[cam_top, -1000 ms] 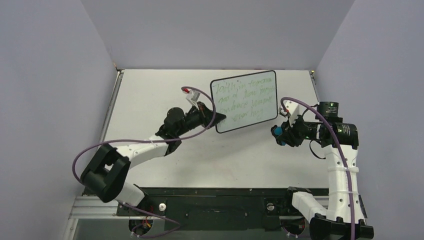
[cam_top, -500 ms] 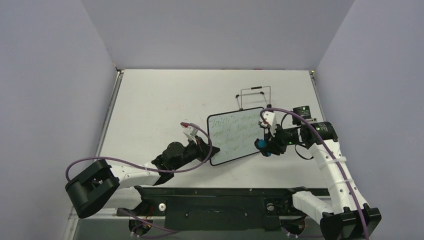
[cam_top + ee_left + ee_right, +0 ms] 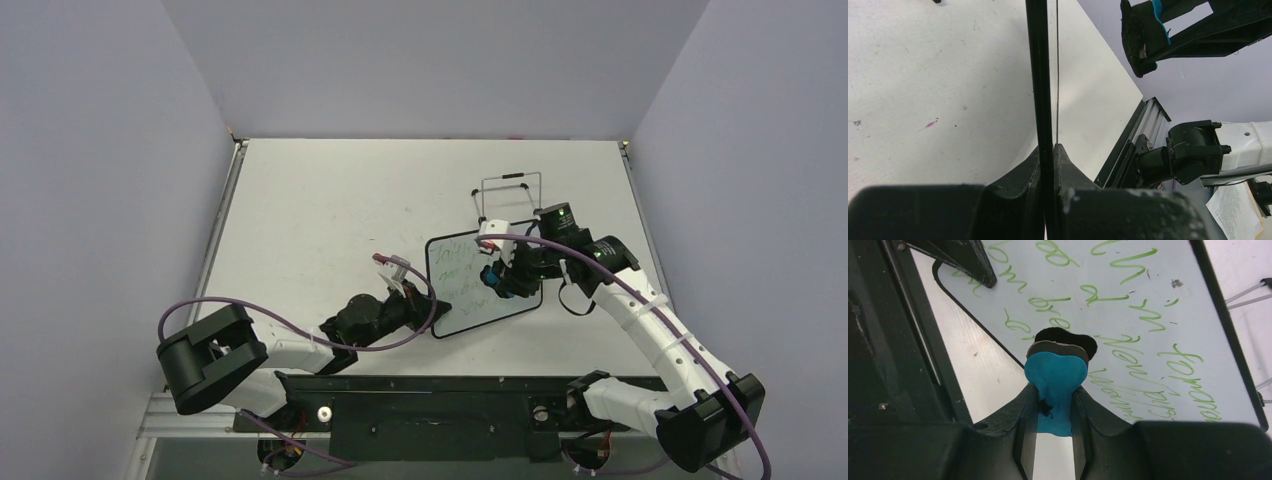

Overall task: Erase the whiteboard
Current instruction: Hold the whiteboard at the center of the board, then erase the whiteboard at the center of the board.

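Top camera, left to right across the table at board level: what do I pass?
Left end effector, clamped on the board's edge → whiteboard → right arm's wrist. The blue eraser and wire stand overlap the board, so unplaced.

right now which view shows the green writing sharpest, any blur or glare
Right wrist: writing on the whiteboard crisp, no glare, the eraser sharp. Left wrist: board edge-on, left gripper dark and blurred. Top external: even light, writing too small to read.
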